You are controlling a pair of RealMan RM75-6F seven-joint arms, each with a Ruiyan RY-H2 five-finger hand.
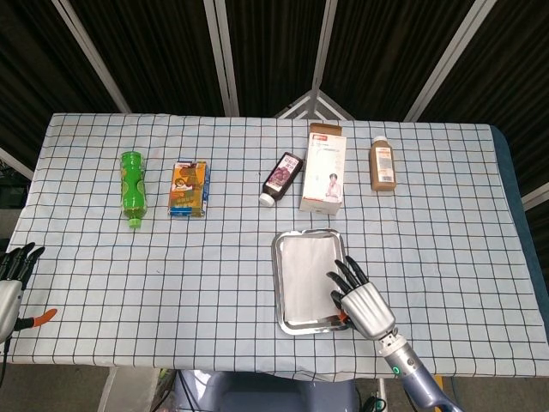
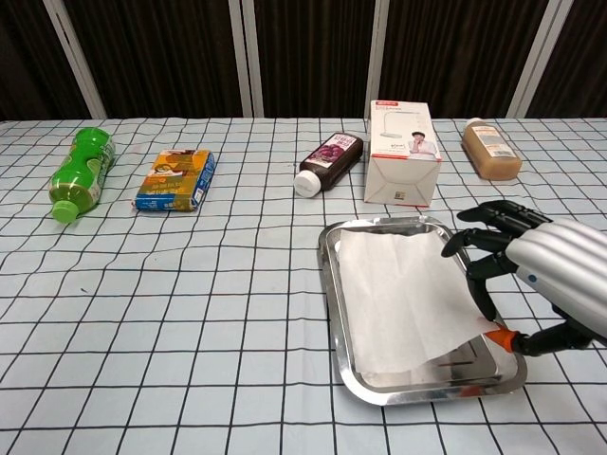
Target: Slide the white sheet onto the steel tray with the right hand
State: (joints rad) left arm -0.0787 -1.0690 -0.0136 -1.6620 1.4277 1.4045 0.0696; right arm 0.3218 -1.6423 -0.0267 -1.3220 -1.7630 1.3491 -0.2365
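The steel tray (image 1: 278, 283) (image 2: 328, 284) lies on the checked cloth near the table's front edge. The white sheet (image 1: 304, 275) (image 2: 398, 299) rests inside it, slightly askew, its near right corner lifted a little. My right hand (image 1: 364, 306) (image 2: 555, 275) hovers at the tray's right side with its fingers spread above the sheet's right edge. Its orange-tipped thumb is at the sheet's near right corner, and the hand pinches that corner. My left hand (image 1: 9, 287) hangs off the table's front left corner, fingers apart and empty.
Along the far half lie a green bottle (image 1: 131, 184) (image 2: 78, 172), a snack packet (image 1: 189, 189) (image 2: 174, 179), a dark bottle (image 1: 281, 178) (image 2: 327, 161), a white box (image 1: 324, 167) (image 2: 404, 156) and a brown bottle (image 1: 382, 163) (image 2: 490, 149).
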